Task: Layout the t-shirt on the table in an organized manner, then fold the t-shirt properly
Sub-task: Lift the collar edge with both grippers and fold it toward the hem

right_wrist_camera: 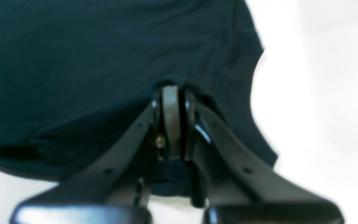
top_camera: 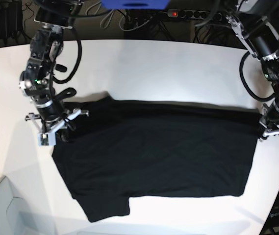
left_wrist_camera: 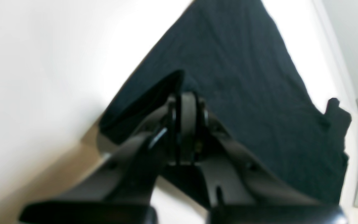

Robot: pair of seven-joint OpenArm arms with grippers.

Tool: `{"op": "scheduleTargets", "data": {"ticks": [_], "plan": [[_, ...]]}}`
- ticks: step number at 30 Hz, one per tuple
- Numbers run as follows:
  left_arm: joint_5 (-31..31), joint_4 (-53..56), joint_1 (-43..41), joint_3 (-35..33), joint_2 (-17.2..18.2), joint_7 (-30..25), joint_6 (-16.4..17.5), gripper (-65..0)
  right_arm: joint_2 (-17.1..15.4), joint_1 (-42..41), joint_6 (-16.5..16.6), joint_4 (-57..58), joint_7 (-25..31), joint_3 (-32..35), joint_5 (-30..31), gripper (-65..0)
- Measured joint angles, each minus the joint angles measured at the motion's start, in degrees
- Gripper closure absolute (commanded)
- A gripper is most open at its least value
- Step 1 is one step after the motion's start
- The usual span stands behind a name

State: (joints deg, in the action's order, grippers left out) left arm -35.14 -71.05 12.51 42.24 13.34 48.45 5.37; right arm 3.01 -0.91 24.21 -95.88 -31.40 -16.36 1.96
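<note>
The black t-shirt is spread across the white desk, one sleeve at six o'clock. Its edges are pinched by the right gripper at nine o'clock and the left gripper at three. Even outward tension should be applied so wrinkles are drawn flat.

Behind the far edge of the work surface, dark cables tangle against a black backdrop, alongside a power strip with a red light. A blue object sits at the top. Pale flooring shows lower left.
</note>
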Motion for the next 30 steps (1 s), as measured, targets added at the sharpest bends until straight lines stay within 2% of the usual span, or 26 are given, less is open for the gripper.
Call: {"op": "scheduleTargets", "data": {"ticks": [12,20,24,30], "plan": [[0.2,10.5,6.6,0.0,0.0,-0.4,-0.2,-0.1,0.0,-7.8,0.0,10.3,0.3,-0.1,-0.2,0.0],[0.1,10.7,7.8,0.0,0.0,-0.6,-0.2,-0.3,-1.2,-13.0,0.0,16.9,0.5,0.1,-0.1,0.0],[0.0,10.7,7.7,0.0,0.0,-3.9,-0.2,-0.4,-1.4,-13.8,0.0,19.6,0.5,0.1,-0.1,0.0],[0.0,12.6,7.6,0.0,0.1,-4.6,-0.2,-0.6,-2.2,-14.2,0.0,19.8,0.0,0.1,-0.2,0.0]]}}
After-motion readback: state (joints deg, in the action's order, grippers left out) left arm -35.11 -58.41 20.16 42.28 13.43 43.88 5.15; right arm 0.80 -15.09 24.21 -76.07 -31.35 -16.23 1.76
